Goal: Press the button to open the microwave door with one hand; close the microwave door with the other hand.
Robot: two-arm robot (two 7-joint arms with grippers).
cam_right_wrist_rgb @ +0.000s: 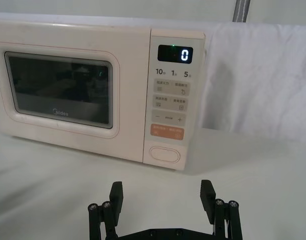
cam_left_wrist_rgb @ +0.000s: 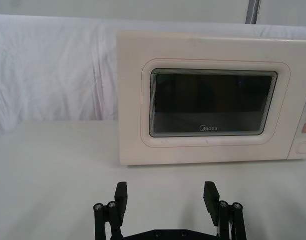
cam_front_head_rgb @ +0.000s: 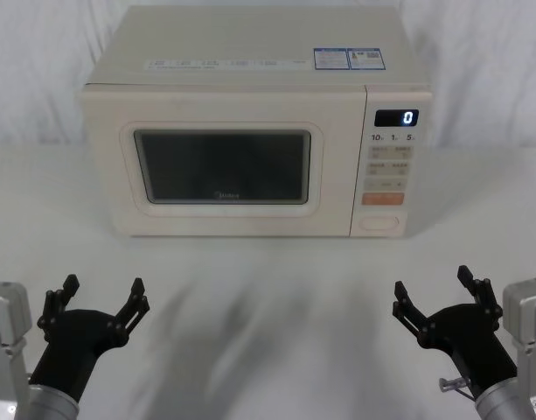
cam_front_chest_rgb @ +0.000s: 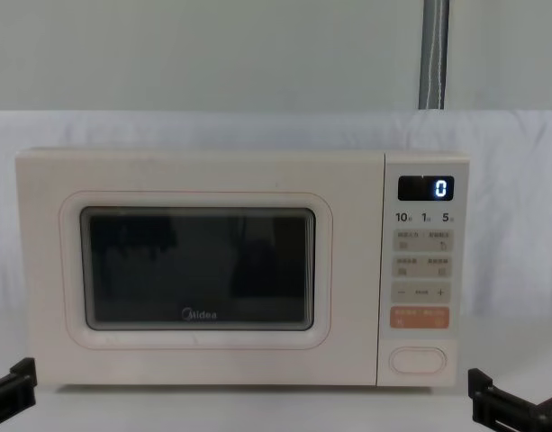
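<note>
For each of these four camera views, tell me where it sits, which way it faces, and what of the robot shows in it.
Head view: high, looking down at the microwave; left tool and right tool open, low.
Left wrist view: behind the left tool, facing the microwave door.
Right wrist view: behind the right tool, facing the button.
Chest view: low, level with the microwave; tool tips at the bottom corners.
Both wrist views share the door.

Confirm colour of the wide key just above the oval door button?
Orange. The wide key sits directly above the cream oval button; clearest in the right wrist view.
</note>
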